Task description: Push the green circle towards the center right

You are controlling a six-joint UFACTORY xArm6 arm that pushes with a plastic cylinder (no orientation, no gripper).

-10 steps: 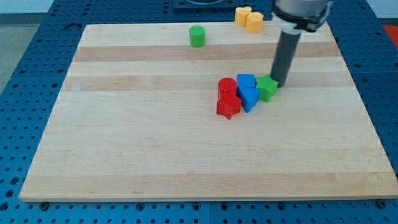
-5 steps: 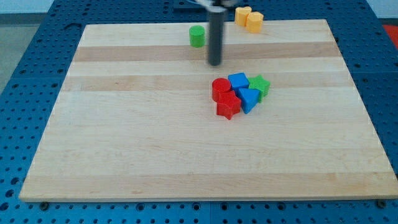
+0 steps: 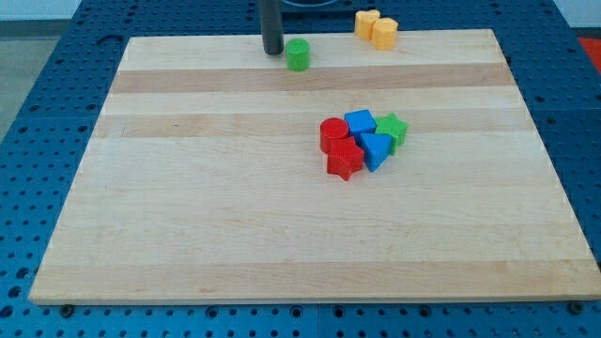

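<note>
**Eight blocks on the board, tip beside the green circle**

Eight blocks show in the camera view, on a pale wooden board (image 3: pixel 188 216) that lies on a blue perforated table (image 3: pixel 38 56).

My tip (image 3: pixel 272 53) stands near the view's top, just left of the green circle (image 3: pixel 298 54). A thin strip of board seems to separate them, though whether they touch is hard to tell. The rod rises straight up and leaves the frame at the top edge. It has no jaws, so nothing can be said of them being apart or together.

The green circle sits alone near the board's top edge, a little left of the middle, well apart from every other block.

Two yellow blocks (image 3: pixel 376 27) press together at the top edge, to the right of the green circle; their shapes are not clear.

A cluster of five sits right of the board's centre. A red circle (image 3: pixel 332 133) is at its left, with a red block (image 3: pixel 345 161) of star-like outline just below it. A blue cube (image 3: pixel 360 122) is at the cluster's top, a second blue block (image 3: pixel 376 149) lies below it, and a green block (image 3: pixel 392 130) of unclear shape closes the right side. All five appear to touch their neighbours. My tip is well apart from this cluster, up and to the left.
</note>
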